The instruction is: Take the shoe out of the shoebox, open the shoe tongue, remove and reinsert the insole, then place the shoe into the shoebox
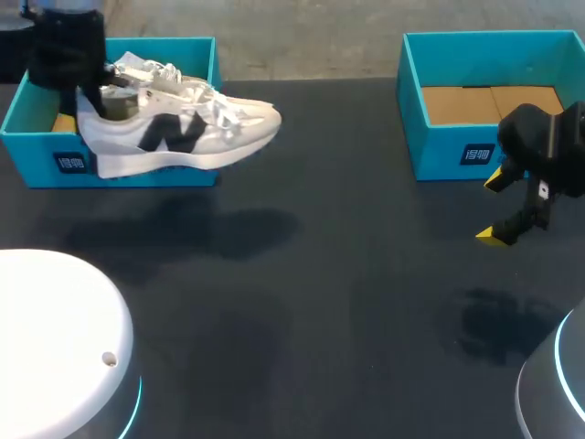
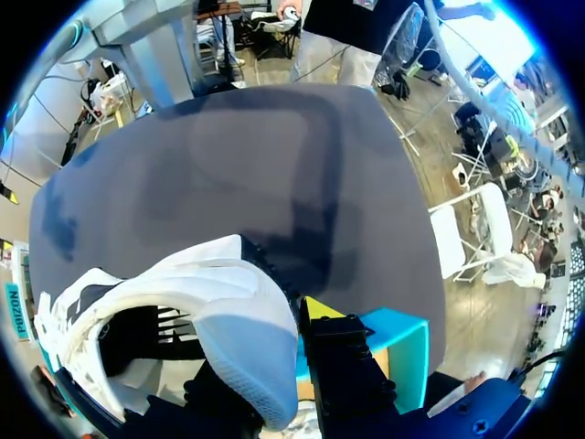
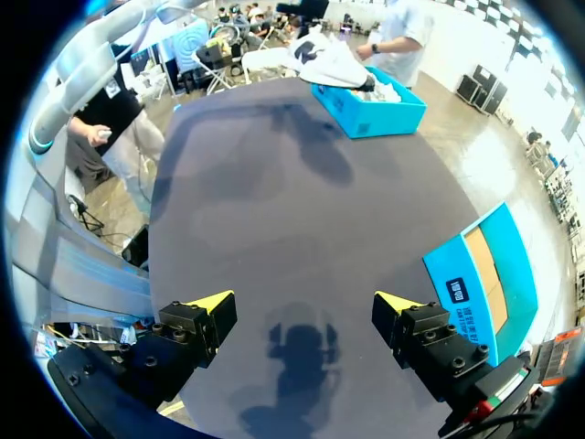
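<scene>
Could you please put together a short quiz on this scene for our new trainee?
1. True or false: the shoe lies flat on the table.
2. The right gripper is: A) open and empty above the table; B) shut on the shoe; C) down inside a box.
3. Fill the gap: the shoe is held by its heel in the ___ gripper.
Key: 1 false, it is held up in the air at the left box. 2 A. 3 left: the left gripper is shut on the heel.
</scene>
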`<state>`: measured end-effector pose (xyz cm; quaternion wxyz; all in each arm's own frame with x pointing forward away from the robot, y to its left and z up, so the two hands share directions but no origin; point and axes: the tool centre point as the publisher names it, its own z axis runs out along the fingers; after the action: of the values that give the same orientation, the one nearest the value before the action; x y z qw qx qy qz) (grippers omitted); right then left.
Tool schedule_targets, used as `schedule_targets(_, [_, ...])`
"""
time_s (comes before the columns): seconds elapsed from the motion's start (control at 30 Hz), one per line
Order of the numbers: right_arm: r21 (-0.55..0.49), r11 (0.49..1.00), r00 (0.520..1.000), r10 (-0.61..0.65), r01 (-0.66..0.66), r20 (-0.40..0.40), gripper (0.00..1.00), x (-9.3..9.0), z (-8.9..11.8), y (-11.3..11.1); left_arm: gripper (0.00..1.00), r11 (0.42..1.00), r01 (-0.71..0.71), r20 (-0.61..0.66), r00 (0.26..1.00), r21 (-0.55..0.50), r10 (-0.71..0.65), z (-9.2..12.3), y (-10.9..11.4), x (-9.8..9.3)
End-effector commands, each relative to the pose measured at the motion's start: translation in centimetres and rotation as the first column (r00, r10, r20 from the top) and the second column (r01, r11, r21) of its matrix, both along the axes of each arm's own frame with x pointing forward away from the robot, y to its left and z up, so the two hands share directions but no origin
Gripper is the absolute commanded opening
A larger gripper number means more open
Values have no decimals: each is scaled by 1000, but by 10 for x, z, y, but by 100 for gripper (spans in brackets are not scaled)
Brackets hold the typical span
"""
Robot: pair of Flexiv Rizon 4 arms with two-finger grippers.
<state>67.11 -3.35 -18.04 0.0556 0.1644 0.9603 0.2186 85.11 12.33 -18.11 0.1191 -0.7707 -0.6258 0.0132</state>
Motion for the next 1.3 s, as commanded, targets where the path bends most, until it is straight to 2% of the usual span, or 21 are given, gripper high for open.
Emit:
schedule_targets(0.03, [-2, 1000, 1000, 0, 0, -3, 100, 2, -1, 1, 0, 1000, -5, 5, 1000, 20, 5, 1, -25, -13])
schedule_targets(0.37, [-2, 1000, 1000, 0, 0, -3, 100, 2, -1, 1, 0, 999, 11, 0, 1000, 42, -11, -3, -87, -50])
schedule_targets(0.93, [-2, 1000, 1000, 0, 0, -3, 100, 2, -1, 1, 0, 998, 23, 1, 1000, 50, -24, -23, -164, -99])
schedule_targets(1.07, [-2, 1000, 1000, 0, 0, -3, 100, 2, -1, 1, 0, 997, 51, 23, 998, 50, -52, -28, -177, -107])
schedule_targets(1.3, [-2, 1000, 1000, 0, 0, -3, 100, 2, -1, 1, 0, 997, 63, 57, 996, 32, -65, -43, -178, -114])
